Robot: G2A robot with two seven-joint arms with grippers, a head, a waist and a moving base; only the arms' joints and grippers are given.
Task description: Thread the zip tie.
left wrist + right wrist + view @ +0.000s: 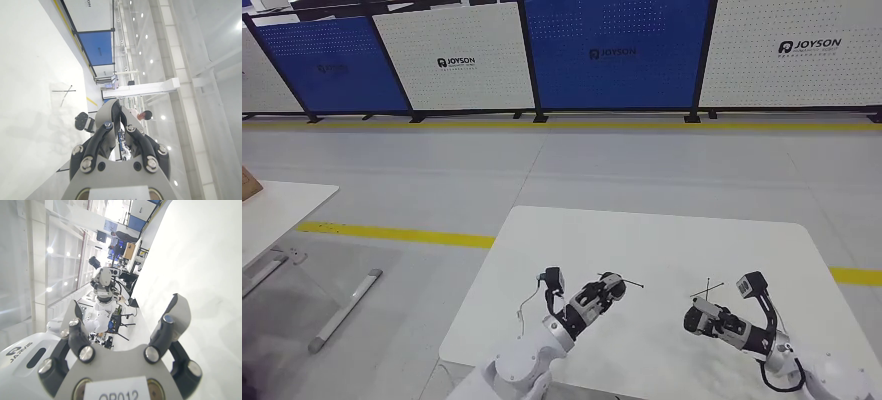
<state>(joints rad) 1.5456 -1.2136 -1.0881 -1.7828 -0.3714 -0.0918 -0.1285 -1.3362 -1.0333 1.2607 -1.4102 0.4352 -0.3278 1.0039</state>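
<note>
Lying crossed at the lower right of the white bench [662, 235], two zip ties [708, 290] could be pinched together by the released jaws of the right gripper [125, 299], while those of the left gripper [118, 107] are clenched.

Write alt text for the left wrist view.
The left gripper, shut, sits in the foreground; beyond it, two thin zip ties lie crossed on a white table. Partition panels stand past the table.
</note>
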